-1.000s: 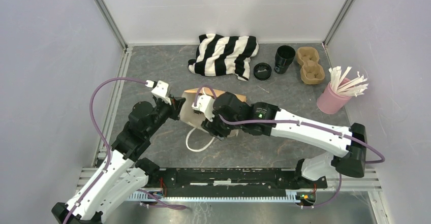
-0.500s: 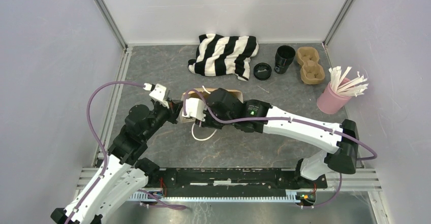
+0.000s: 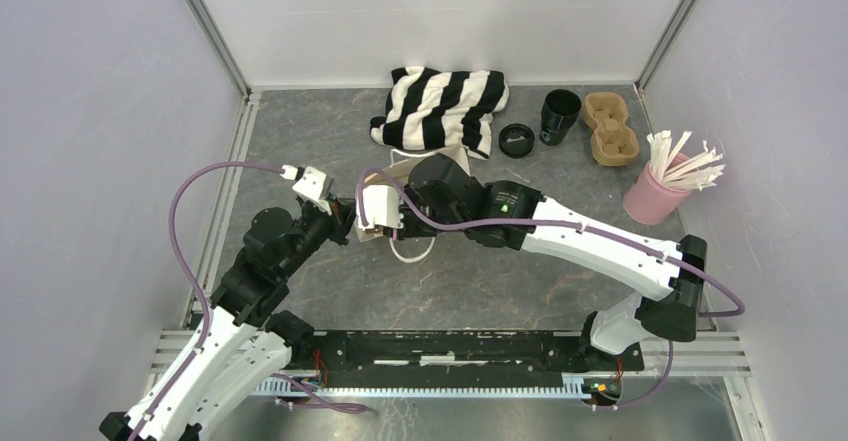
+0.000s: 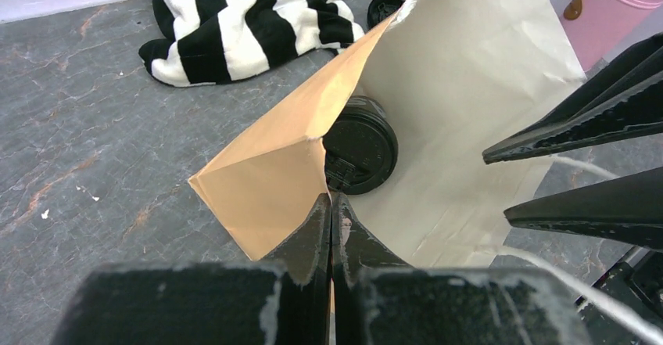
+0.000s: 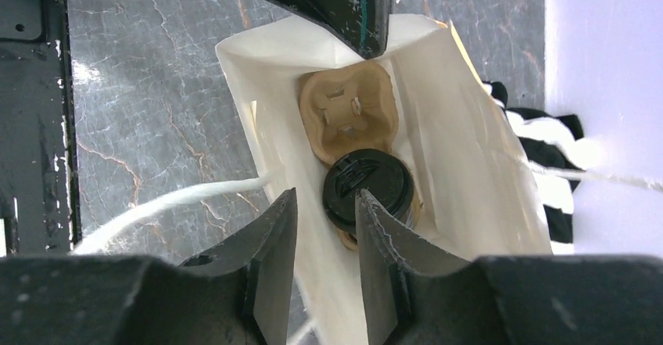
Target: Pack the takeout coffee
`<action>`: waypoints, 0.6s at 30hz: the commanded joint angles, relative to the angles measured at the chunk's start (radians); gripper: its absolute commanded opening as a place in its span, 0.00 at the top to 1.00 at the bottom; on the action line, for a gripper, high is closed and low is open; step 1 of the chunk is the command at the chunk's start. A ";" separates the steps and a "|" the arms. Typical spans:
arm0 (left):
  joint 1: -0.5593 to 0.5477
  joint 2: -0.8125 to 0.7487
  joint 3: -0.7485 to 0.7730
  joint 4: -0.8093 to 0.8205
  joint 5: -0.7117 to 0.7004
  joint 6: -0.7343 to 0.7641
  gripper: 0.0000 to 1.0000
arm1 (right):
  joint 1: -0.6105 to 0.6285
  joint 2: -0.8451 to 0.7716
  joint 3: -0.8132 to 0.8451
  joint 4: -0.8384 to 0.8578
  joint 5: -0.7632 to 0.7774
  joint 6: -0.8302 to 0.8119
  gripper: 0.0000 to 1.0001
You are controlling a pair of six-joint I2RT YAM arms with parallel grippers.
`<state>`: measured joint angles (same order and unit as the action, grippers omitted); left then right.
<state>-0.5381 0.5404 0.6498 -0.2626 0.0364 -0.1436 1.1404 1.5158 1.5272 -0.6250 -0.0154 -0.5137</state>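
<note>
In the view from above, my left gripper [image 3: 349, 220] sat at the left edge of the brown paper bag [image 3: 404, 173]. My right gripper [image 3: 388, 224] was over its mouth, and my right arm hid the coffee.

In the left wrist view, my left fingers [image 4: 319, 228] were pinched shut on the bag's rim. The takeout coffee [image 4: 360, 146] sat deeper inside, far and slightly right of them.

In the right wrist view, my right fingers [image 5: 274, 235] stood partly apart, clamping nothing. The coffee sat just past their tips in a cardboard carrier [image 5: 347, 110], with its lid and long axis pointing at me. I judged my right arm the nearer one.
</note>
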 commanded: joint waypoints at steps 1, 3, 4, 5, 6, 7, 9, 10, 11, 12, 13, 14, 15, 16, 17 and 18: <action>0.004 -0.007 0.004 0.011 0.000 -0.004 0.98 | -0.006 -0.046 0.020 -0.001 -0.053 -0.088 0.60; 0.004 -0.010 -0.002 0.012 -0.009 0.007 0.98 | -0.011 -0.042 0.048 -0.004 -0.071 -0.088 0.59; 0.003 -0.015 -0.008 0.023 -0.013 0.012 0.98 | -0.011 -0.035 0.066 -0.005 -0.074 -0.082 0.59; 0.004 -0.018 -0.016 0.039 -0.018 0.017 0.98 | -0.014 -0.029 0.086 -0.008 -0.083 -0.075 0.58; 0.004 -0.018 -0.025 0.057 -0.022 0.022 0.98 | -0.014 -0.023 0.106 -0.008 -0.090 -0.067 0.57; 0.003 -0.017 -0.028 0.069 -0.024 0.029 0.98 | -0.013 -0.015 0.116 -0.009 -0.090 -0.071 0.57; 0.004 -0.010 -0.028 0.082 -0.032 0.034 0.98 | -0.013 -0.004 0.113 -0.033 -0.067 -0.120 0.59; 0.004 -0.009 -0.032 0.090 -0.033 0.036 0.98 | -0.018 -0.001 0.095 -0.040 -0.045 -0.147 0.61; 0.003 -0.011 -0.038 0.101 -0.034 0.040 0.98 | -0.029 -0.005 0.067 -0.039 -0.047 -0.177 0.63; 0.004 -0.017 -0.046 0.114 -0.033 0.047 0.98 | -0.046 -0.011 0.039 -0.026 -0.062 -0.201 0.64; 0.004 -0.022 -0.055 0.129 -0.033 0.053 0.98 | -0.059 -0.015 0.018 -0.017 -0.072 -0.221 0.65; 0.004 -0.029 -0.067 0.146 -0.033 0.062 0.98 | -0.065 -0.015 0.004 -0.015 -0.075 -0.248 0.66; 0.004 -0.034 -0.078 0.168 -0.033 0.071 0.98 | -0.068 -0.007 0.000 -0.029 -0.074 -0.279 0.66; 0.004 -0.038 -0.090 0.188 -0.033 0.079 0.98 | -0.069 0.007 0.008 -0.044 -0.071 -0.316 0.66; 0.004 -0.038 -0.102 0.202 -0.033 0.086 0.98 | -0.068 0.023 0.017 -0.060 -0.054 -0.350 0.67; 0.004 -0.036 -0.106 0.217 -0.034 0.090 0.98 | -0.068 0.039 0.033 -0.082 -0.040 -0.375 0.67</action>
<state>-0.5381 0.5144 0.5743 -0.1684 0.0212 -0.1287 1.0801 1.5158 1.5387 -0.6701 -0.0780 -0.7383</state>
